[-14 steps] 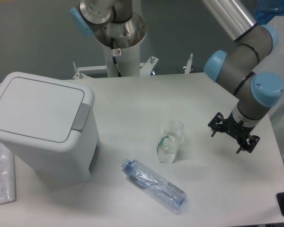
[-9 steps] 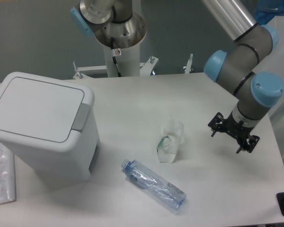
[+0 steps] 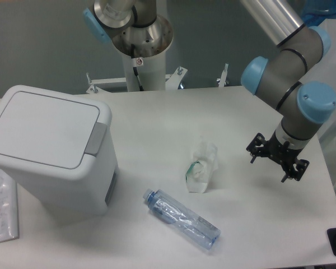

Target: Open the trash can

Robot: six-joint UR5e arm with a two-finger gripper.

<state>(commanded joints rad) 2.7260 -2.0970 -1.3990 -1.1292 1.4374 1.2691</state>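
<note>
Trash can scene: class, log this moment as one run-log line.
trash can: lid shut | claw: open, empty, far right of can | bottle: lying on table | step: not started

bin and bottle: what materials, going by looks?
Trash can: looks like opaque white moulded plastic with a smooth satin finish; rounded corners, a soft sheen, and a grey latch tab at the lid edge. Bottle: thin clear plastic, probably PET; see-through, creased, faintly blue, lying on its side.
</note>
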